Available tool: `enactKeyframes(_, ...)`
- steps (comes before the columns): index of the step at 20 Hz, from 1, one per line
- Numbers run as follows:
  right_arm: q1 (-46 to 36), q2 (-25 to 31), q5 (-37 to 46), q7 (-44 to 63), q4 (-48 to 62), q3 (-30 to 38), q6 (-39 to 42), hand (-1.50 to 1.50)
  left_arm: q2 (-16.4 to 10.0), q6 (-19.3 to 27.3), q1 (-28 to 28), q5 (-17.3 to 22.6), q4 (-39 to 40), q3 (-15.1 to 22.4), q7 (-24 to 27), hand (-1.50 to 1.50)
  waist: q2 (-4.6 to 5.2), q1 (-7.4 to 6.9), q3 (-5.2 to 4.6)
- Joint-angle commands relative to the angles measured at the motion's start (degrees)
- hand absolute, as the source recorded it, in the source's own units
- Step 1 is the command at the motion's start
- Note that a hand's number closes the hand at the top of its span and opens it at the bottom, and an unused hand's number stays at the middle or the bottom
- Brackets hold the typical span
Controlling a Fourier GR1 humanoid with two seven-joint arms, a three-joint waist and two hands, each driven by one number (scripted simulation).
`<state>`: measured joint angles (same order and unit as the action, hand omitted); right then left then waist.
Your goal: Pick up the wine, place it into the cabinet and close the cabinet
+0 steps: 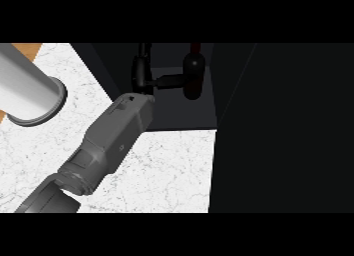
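The wine bottle [192, 75], dark red, stands inside the open dark cabinet [180, 112] at the back of the counter. My left hand [141, 75] reaches into the cabinet just left of the bottle. Its fingers [140, 60] point up, away from the bottle. Its thumb [169, 80] stretches right and touches the bottle's side. Nothing is curled round the bottle. The grey forearm [113, 135] runs in from the lower left across the counter. My right hand does not show.
The cabinet's black door [291, 130] stands open and fills the right side of the view. A white marble counter [172, 170] lies below the cabinet. A pale grey cylinder with a rim [21, 87] lies at the upper left, over the counter's edge.
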<state>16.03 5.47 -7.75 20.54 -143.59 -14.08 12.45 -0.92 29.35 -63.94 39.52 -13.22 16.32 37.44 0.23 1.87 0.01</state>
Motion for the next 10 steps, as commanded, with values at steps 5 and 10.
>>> enactKeyframes(5, 2.2, 1.0, -6.3, 8.6, -14.0, 1.0, -2.6, -1.50, -0.8, -2.8, 4.7, -0.8, -9.1, 0.4, 0.2, -1.50, -0.85, -2.03, -0.05)
enactKeyframes(10, 2.4, 0.6, -4.4, 5.4, -11.7, 0.5, -2.3, -1.50, -2.1, -2.2, 9.9, -2.1, -18.9, 2.0, -1.7, -1.50, -0.98, -2.69, -0.02)
